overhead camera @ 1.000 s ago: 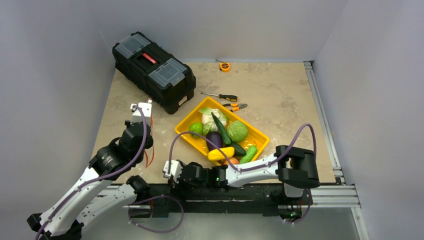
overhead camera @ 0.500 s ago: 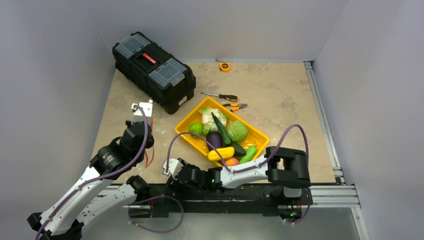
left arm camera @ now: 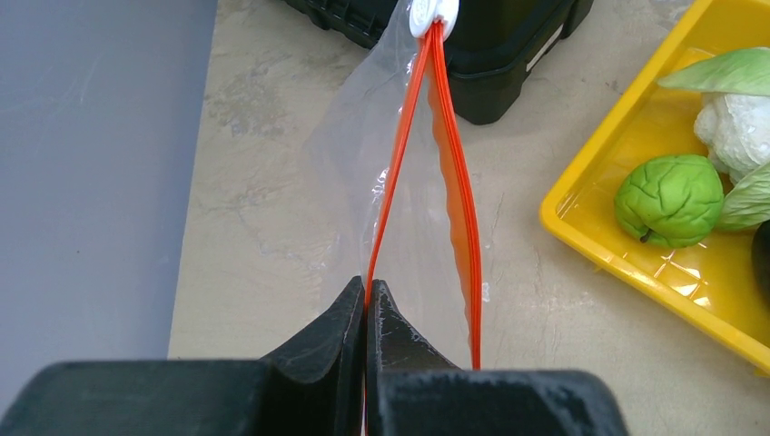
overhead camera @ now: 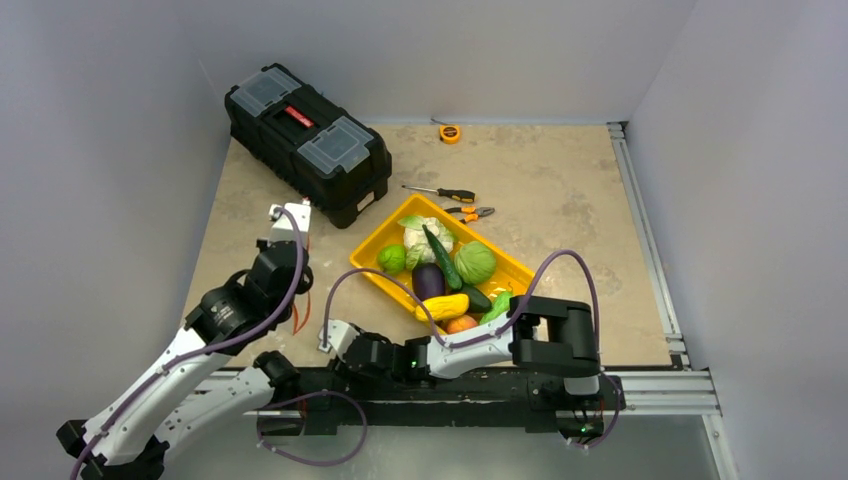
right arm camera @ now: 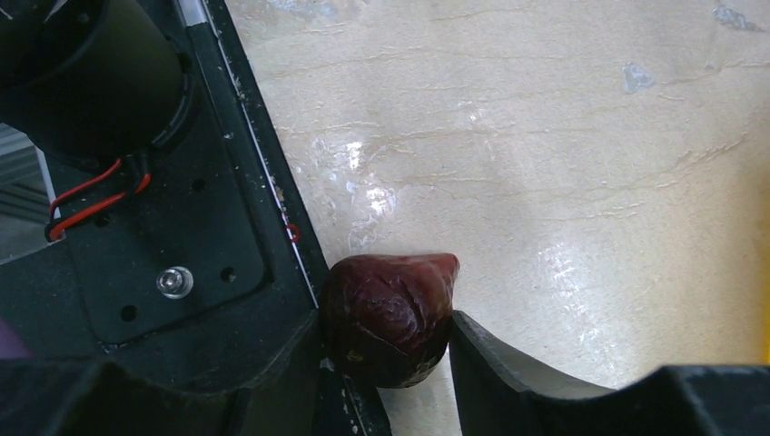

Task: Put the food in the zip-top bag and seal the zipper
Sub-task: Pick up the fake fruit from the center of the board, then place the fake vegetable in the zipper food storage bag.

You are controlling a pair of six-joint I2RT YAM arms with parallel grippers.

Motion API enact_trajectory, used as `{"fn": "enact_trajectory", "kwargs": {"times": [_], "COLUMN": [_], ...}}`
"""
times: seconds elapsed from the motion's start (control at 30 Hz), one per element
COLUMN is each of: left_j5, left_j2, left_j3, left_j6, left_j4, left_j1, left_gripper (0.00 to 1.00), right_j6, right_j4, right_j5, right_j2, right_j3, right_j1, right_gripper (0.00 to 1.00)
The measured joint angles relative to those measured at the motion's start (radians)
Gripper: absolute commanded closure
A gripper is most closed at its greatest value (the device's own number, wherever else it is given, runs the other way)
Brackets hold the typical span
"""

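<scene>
My left gripper [left arm camera: 367, 286] is shut on the near end of the zipper [left arm camera: 399, 173], the red-orange strip of the clear zip-top bag [left arm camera: 363, 154], whose mouth gapes open toward the white slider [left arm camera: 427, 14]. In the top view this gripper [overhead camera: 288, 214] is left of the yellow tray [overhead camera: 505, 262]. My right gripper [right arm camera: 390, 318] is shut on a dark red wrinkled toy food [right arm camera: 390, 304] low over the table's near edge [overhead camera: 328, 338]. The tray holds cauliflower [overhead camera: 420, 232], eggplant [overhead camera: 428, 280], squash [overhead camera: 442, 306], green round fruit [left arm camera: 670, 200], cabbage [overhead camera: 475, 262], cucumbers [overhead camera: 442, 257] and peach [overhead camera: 461, 323].
A black toolbox [overhead camera: 305, 140] stands at the back left, just beyond the bag's slider end. A screwdriver [overhead camera: 440, 192], pliers [overhead camera: 470, 212] and a tape measure [overhead camera: 450, 132] lie behind the tray. The black arm mount [right arm camera: 163, 227] is right beside my right gripper.
My right gripper has come down toward the table near its near edge. My left gripper has stayed nearly still with the zipper held.
</scene>
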Motion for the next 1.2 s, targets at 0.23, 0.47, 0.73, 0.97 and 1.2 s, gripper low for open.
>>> {"fn": "enact_trajectory", "kwargs": {"times": [0.23, 0.47, 0.73, 0.97, 1.2], "left_j5": [0.018, 0.064, 0.159, 0.216, 0.239], "left_j2": [0.010, 0.048, 0.142, 0.129, 0.083], "left_j3": [0.000, 0.000, 0.000, 0.000, -0.007], "left_j6": [0.001, 0.009, 0.030, 0.043, 0.052], "left_j4": [0.000, 0.005, 0.013, 0.019, 0.028], "left_j1": [0.000, 0.000, 0.000, 0.000, 0.000], "left_gripper": [1.00, 1.00, 1.00, 1.00, 1.00], "right_j6": [0.008, 0.052, 0.063, 0.064, 0.080], "right_j4": [0.000, 0.010, 0.063, 0.148, 0.298], "right_j5": [0.034, 0.130, 0.207, 0.201, 0.059], "right_j2": [0.001, -0.088, -0.306, -0.501, -0.572], "right_j3": [0.002, -0.067, -0.137, -0.209, -0.245], "right_j1": [0.000, 0.000, 0.000, -0.008, -0.119], "right_gripper": [0.88, 1.00, 1.00, 1.00, 1.00]}}
